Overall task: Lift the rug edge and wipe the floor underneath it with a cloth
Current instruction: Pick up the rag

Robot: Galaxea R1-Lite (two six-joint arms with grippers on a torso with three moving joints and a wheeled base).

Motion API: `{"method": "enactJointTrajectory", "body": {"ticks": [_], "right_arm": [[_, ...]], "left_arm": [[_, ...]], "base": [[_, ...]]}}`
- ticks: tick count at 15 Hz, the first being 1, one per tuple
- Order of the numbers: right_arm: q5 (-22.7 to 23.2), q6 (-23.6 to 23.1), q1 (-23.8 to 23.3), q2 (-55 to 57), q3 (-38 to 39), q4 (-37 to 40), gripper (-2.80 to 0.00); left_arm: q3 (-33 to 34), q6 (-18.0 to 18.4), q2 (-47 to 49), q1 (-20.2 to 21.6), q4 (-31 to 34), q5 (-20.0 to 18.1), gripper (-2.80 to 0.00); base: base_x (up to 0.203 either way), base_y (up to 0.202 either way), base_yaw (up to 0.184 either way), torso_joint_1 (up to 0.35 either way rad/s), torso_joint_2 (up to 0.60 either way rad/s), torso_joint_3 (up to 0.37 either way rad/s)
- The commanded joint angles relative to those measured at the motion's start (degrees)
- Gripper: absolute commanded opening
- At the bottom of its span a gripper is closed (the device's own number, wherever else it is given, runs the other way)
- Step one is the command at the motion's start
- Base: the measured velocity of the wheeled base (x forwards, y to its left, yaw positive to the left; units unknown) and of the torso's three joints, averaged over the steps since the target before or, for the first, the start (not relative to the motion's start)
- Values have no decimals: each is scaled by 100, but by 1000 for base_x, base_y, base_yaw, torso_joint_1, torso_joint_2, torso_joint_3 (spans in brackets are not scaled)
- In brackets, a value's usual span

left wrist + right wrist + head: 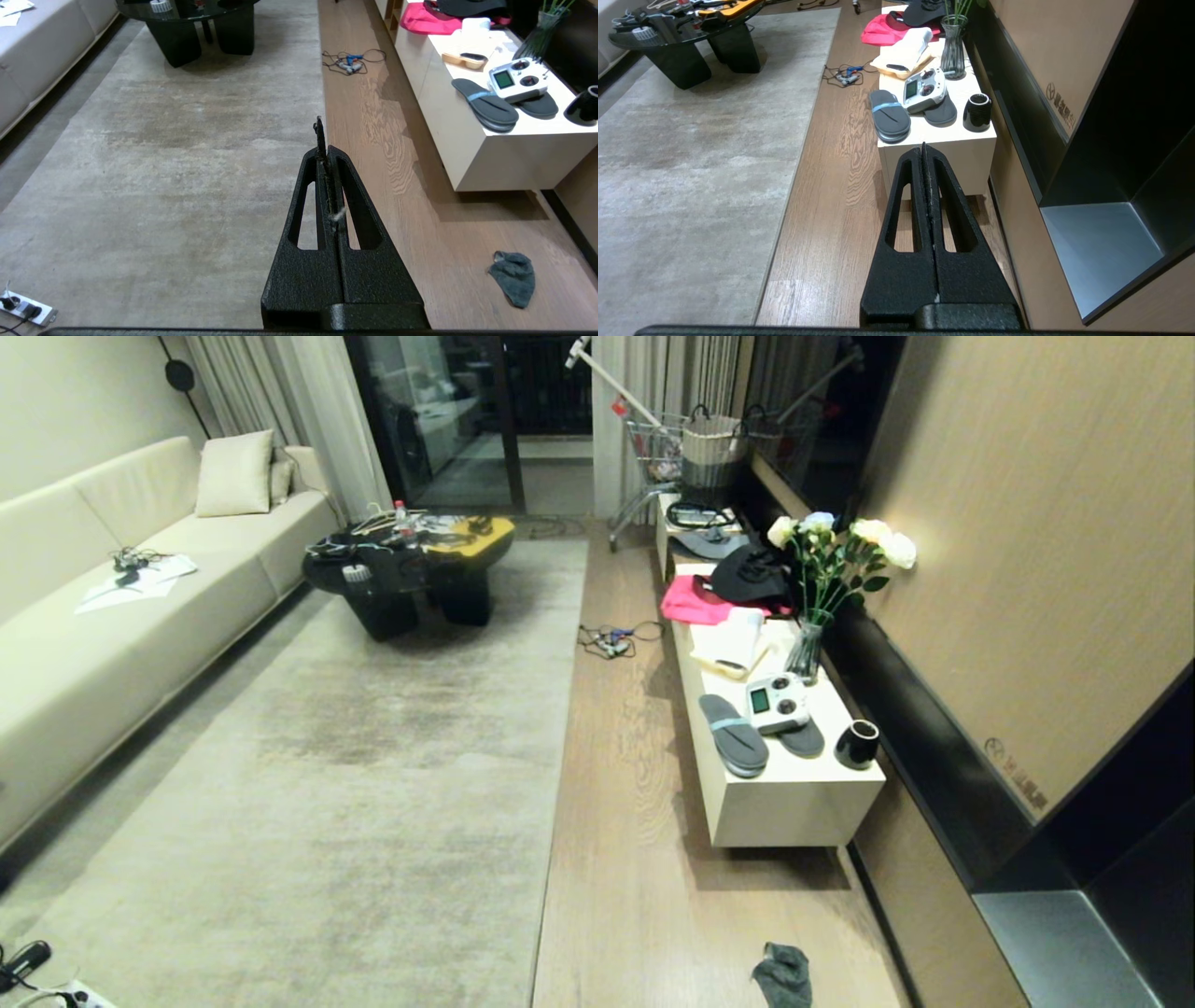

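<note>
Black and clenched on nothing, the left gripper (322, 135) hangs over the rug edge (322, 100), where the pale rug meets the wood floor (402, 219), while the right gripper (923, 151), its fingers pressed together and empty too, points toward the end of the low white desk (971, 154). Out from them, the cloth (782, 975) lies crumpled on the floor planks near the desk's near end, apart from the rug edge (557, 747), with slippers (734, 735) and a remote controller (777, 704) up on the desk.
</note>
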Motion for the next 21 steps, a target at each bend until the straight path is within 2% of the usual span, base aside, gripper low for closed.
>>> {"method": "enactJointTrajectory", "body": {"ticks": [1, 8, 21], "right_arm": [[-5, 2, -1, 9, 0, -2, -280], [-5, 8, 4, 9, 0, -2, -280], [-5, 7, 6, 9, 0, 2, -280]], "left_arm": [[0, -2, 6, 0, -1, -8, -280], [0, -2, 6, 0, -1, -8, -280], [0, -2, 6, 0, -1, 0, -280]], "base": [[0, 0, 0, -129, 326, 195], [0, 0, 0, -144, 373, 229], [0, 0, 0, -163, 520, 359]]}}
